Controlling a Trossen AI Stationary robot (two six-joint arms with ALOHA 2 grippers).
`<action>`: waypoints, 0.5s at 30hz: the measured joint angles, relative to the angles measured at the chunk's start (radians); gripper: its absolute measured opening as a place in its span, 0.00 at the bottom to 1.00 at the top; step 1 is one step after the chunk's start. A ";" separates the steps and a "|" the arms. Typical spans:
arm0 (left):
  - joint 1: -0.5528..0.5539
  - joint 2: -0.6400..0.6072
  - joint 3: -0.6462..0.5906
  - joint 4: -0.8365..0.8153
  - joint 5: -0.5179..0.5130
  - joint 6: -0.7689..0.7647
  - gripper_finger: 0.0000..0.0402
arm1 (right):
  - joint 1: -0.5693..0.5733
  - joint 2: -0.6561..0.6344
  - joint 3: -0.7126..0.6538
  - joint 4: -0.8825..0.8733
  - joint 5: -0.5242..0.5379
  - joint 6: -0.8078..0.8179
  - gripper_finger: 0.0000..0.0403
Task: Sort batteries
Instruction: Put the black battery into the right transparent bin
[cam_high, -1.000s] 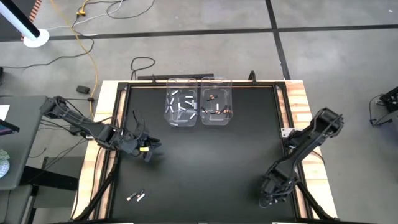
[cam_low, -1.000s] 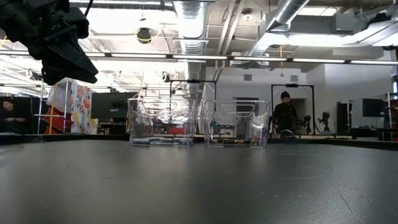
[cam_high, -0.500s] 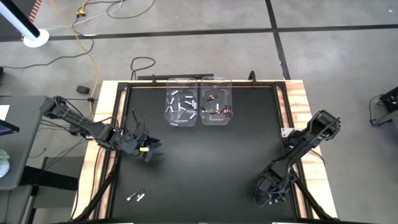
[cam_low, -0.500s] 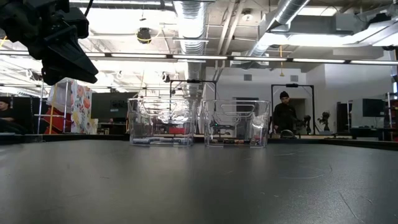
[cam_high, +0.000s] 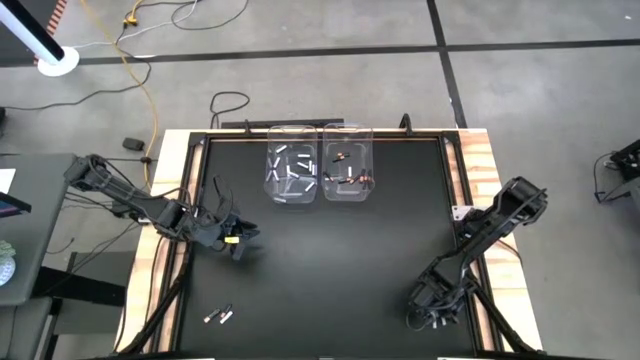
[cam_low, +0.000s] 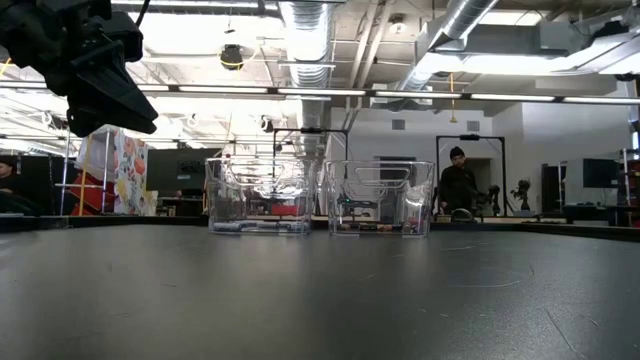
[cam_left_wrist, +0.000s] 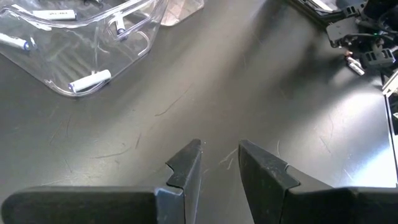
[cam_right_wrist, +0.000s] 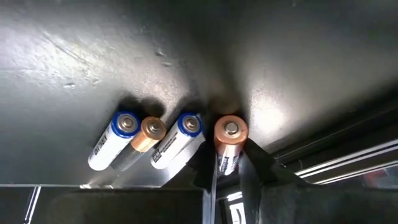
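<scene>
Four batteries lie side by side on the black table in the right wrist view: two white-and-blue ones (cam_right_wrist: 111, 149) (cam_right_wrist: 177, 144), a copper-topped one (cam_right_wrist: 144, 138) between them, and a copper one (cam_right_wrist: 229, 138) with my right gripper (cam_right_wrist: 229, 167) shut on it. The high view shows that gripper (cam_high: 424, 316) near the table's front right corner, covering them. My left gripper (cam_left_wrist: 217, 152) hangs over the table's left side (cam_high: 236, 240), narrowly open and holding nothing. Two more batteries (cam_high: 218, 316) lie near the front left. The left clear bin (cam_high: 292, 175) holds white batteries, the right bin (cam_high: 348, 175) copper ones. My right gripper pinches the copper battery by its sides (cam_right_wrist: 226, 159), just behind its copper end, between its two fingers (cam_right_wrist: 258, 167). It comes slanting down from above. The battery sits right next to the white-and-blue one; whether it is off the table I cannot tell.
The two bins stand side by side at the middle of the table's far edge (cam_low: 258, 195) (cam_low: 380, 198). A metal rail (cam_right_wrist: 348, 163) runs along the table's edge close to the right gripper. A person (cam_low: 458, 180) stands in the room beyond the table.
My right gripper has crept a little toward the table's left along the near edge and sunk slightly. My left arm has kept still.
</scene>
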 joint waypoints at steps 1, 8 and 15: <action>0.000 0.000 0.000 0.000 0.000 0.000 0.25 | -0.003 0.000 0.004 -0.007 0.003 -0.002 0.12; 0.000 0.000 0.000 -0.001 0.000 0.001 0.25 | -0.007 0.003 0.060 -0.127 0.041 -0.026 0.13; 0.000 0.000 0.000 0.000 0.000 0.001 0.25 | -0.028 -0.055 0.117 -0.252 0.068 -0.002 0.13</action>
